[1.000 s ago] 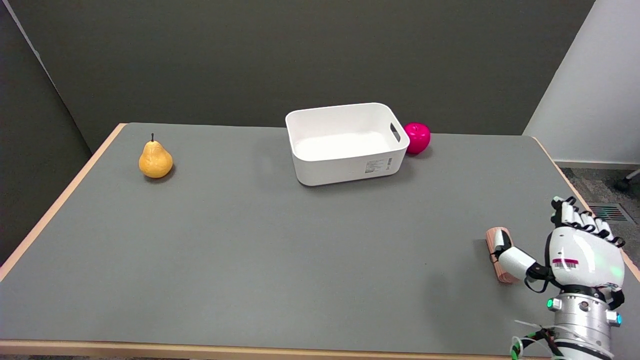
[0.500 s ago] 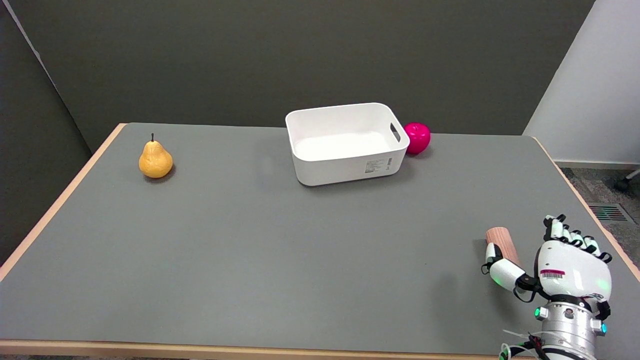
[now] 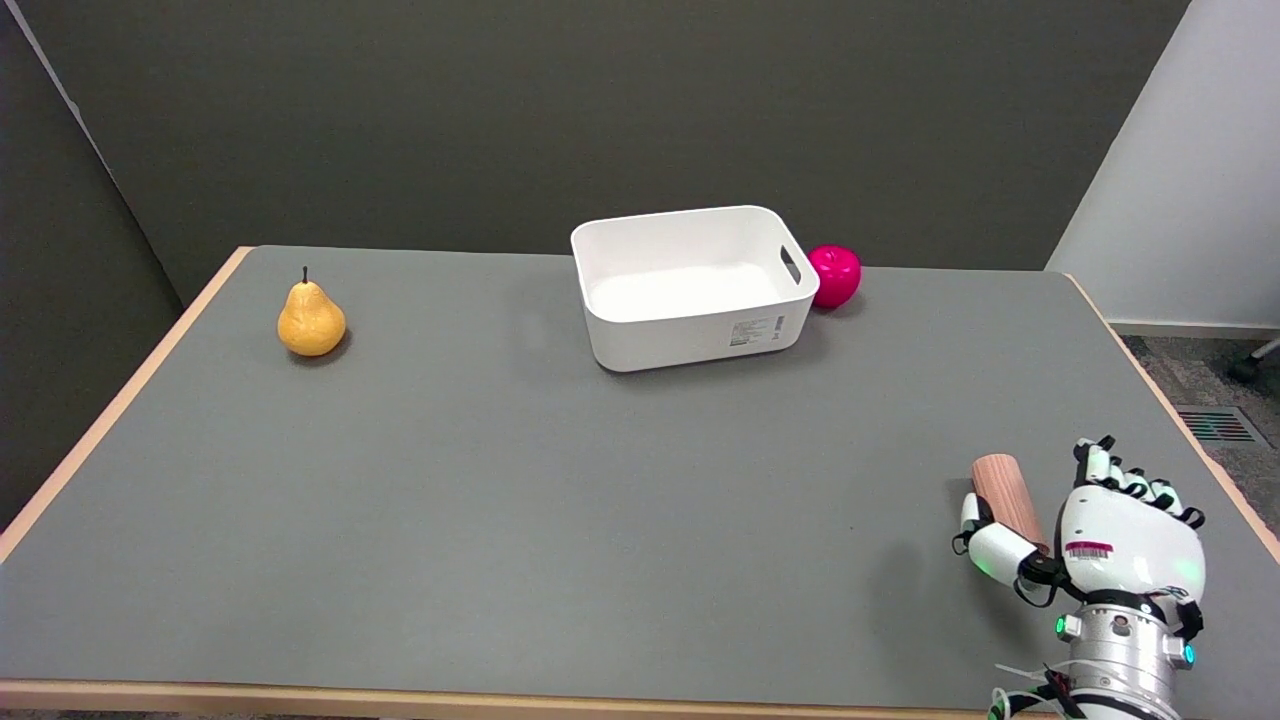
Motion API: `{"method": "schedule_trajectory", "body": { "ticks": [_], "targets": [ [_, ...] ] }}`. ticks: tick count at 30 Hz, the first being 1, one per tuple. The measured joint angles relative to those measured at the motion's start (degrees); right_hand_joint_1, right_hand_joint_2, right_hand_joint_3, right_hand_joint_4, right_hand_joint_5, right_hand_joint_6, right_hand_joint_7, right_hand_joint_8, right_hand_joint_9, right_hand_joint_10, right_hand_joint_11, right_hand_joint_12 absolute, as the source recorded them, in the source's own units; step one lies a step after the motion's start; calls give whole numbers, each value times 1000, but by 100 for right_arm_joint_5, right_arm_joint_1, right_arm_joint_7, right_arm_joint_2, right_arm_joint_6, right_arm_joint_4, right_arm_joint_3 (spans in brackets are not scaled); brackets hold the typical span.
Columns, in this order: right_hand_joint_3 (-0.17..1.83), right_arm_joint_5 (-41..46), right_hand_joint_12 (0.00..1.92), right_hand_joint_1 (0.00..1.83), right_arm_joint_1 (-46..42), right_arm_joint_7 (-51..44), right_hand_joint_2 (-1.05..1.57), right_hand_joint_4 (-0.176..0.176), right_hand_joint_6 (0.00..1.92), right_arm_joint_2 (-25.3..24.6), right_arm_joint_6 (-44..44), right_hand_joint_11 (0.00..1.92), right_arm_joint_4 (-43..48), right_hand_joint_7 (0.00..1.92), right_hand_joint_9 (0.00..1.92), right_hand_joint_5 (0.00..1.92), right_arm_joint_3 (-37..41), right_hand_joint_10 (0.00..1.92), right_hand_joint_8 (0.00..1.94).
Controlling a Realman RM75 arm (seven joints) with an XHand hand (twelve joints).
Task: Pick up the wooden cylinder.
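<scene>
— Wooden cylinder (image 3: pixel 1005 492), where is it?
— Near the table's (image 3: pixel 600 520) right edge, beside the open right hand (image 3: pixel 1115 525): thumb on one side, fingers stretched out on the other. It's not lifted.

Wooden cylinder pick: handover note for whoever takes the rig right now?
Right hand: at the table's near right corner, open beside the wooden cylinder; thumb on its left side, other fingers stretched out to the right of it. It is not yet a grip.
Wooden cylinder: lying on the table, far end pointing away.
Elsewhere: white bin at the far centre, pink apple just right of it, yellow pear far left.
Under way: reach.
Left: grasp, lift clear of the table and confirm the hold.
</scene>
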Motion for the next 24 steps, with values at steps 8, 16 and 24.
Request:
{"method": "schedule_trajectory", "body": {
  "ticks": [8,16,24],
  "targets": [
    [763,314,1616,372,199,-42,651,-176,487,75,-101,362,-145,483,410,144,-6,1181,805],
    [777,621,1621,447,406,-53,663,-176,486,151,-203,372,-364,490,415,140,-7,1174,803],
    [805,762,1639,544,577,-52,675,-176,501,193,-270,394,-506,519,435,154,-5,1177,828]
  ]
}}
